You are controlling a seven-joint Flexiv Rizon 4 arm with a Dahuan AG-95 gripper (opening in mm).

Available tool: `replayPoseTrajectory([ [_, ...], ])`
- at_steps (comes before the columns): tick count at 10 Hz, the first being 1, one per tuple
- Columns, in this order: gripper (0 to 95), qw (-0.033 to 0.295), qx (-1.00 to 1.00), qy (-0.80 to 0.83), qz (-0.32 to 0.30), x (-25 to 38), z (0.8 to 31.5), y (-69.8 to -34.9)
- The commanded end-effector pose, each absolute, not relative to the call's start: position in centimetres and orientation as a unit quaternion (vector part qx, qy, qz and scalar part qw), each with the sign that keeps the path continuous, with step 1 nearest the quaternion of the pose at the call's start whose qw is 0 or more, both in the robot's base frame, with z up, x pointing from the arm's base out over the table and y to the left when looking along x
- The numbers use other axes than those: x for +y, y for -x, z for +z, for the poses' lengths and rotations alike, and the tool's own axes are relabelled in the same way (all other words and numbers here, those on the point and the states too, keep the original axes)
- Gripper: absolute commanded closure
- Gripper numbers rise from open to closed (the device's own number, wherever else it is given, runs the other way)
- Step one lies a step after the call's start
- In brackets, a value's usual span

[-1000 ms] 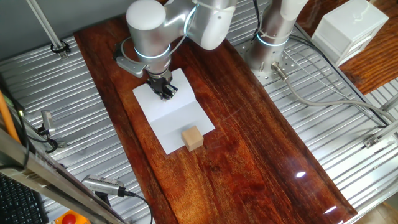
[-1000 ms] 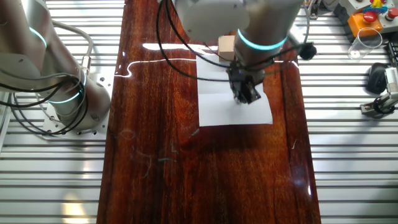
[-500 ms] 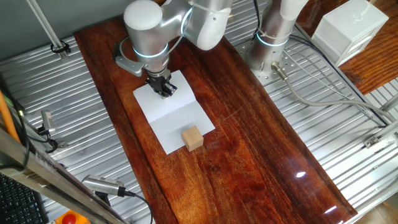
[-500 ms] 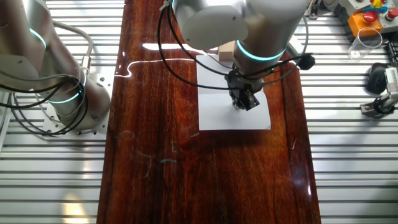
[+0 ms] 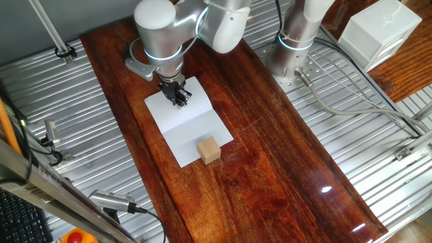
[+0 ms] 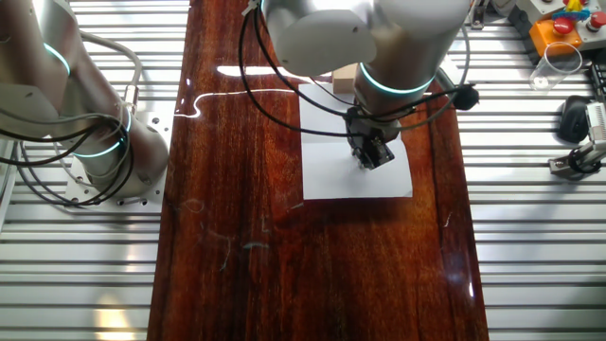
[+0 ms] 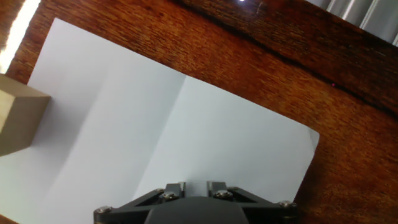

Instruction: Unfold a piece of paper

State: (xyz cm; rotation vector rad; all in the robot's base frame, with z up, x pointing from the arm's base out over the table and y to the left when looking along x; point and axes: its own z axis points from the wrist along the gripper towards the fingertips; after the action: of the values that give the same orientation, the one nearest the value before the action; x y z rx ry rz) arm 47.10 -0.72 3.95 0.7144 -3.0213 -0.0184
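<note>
The piece of paper [image 5: 192, 125] lies spread open on the dark wooden table [image 5: 270, 155], with one crease across its middle and one half still a little raised. It also shows in the other fixed view [image 6: 327, 175] and in the hand view [image 7: 217, 124]. A small tan wooden cube [image 5: 209, 150] stands on one end of it, also seen in the other fixed view [image 6: 345, 76] and the hand view [image 7: 18, 121]. My gripper [image 5: 179, 100] hangs just above the other half of the sheet [image 6: 369, 156], jaws a little apart and holding nothing. Its fingers show in the hand view [image 7: 195, 186].
A second arm's base [image 5: 297, 47] stands at the table's far edge, also in the other fixed view [image 6: 85, 123]. A white boxy block [image 5: 378, 30] sits off the table. Cables [image 5: 351, 101] run over the ribbed metal bench. A clear cup [image 6: 554, 62] stands at the side.
The free half of the paper has sunk a little but is still raised. My gripper has shifted slightly above it. The cube has not moved.
</note>
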Motion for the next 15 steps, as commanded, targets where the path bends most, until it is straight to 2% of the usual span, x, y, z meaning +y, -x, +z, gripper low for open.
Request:
replayPoseTrajectory([
  [1, 95.0, 0.018, -0.975, -0.223, -0.002, -0.9, 3.6, -47.1],
  [15, 95.0, 0.009, -0.973, -0.229, 0.001, -1.7, 2.0, -47.1],
])
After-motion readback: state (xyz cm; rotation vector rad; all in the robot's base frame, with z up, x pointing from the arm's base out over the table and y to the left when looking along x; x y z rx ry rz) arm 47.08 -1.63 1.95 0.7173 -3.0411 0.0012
